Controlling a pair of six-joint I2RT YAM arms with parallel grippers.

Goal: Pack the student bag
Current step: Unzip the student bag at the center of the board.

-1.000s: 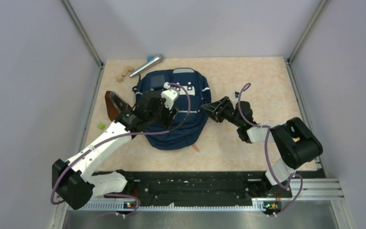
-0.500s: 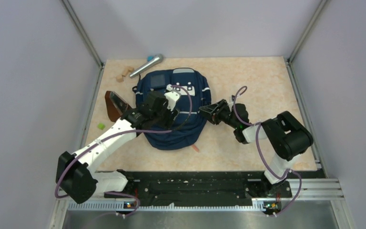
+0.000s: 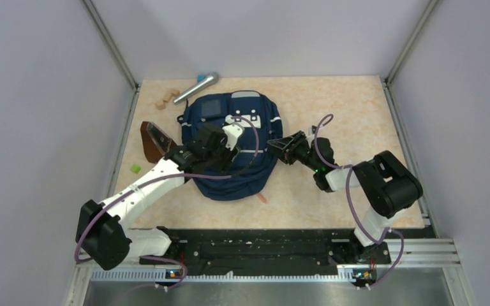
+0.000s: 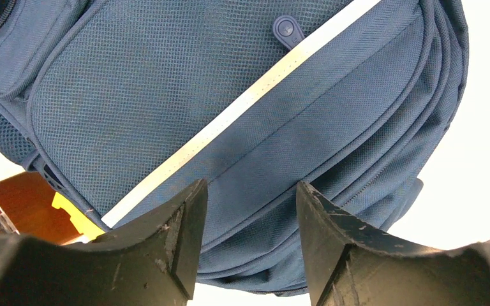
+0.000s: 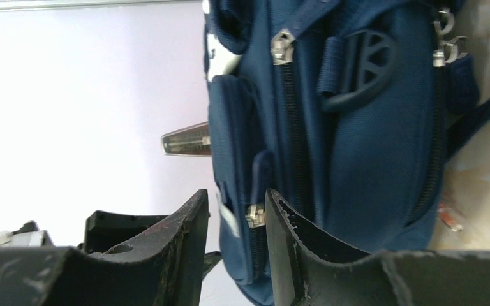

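My right pincer (image 5: 236, 197) has stayed in place, up against the right side of the student bag (image 3: 233, 182), and that arm's elbow has drawn in behind it. My left pincer (image 4: 249, 191) has edged slightly downward over the bag's front.

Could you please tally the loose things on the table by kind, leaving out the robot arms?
Backpack: 1
Microphone: 1
Brown case: 1
Wooden blocks: 3, as far as their small size lets me tell
Green piece: 1
Red piece: 1
Blue piece: 1
Total: 9
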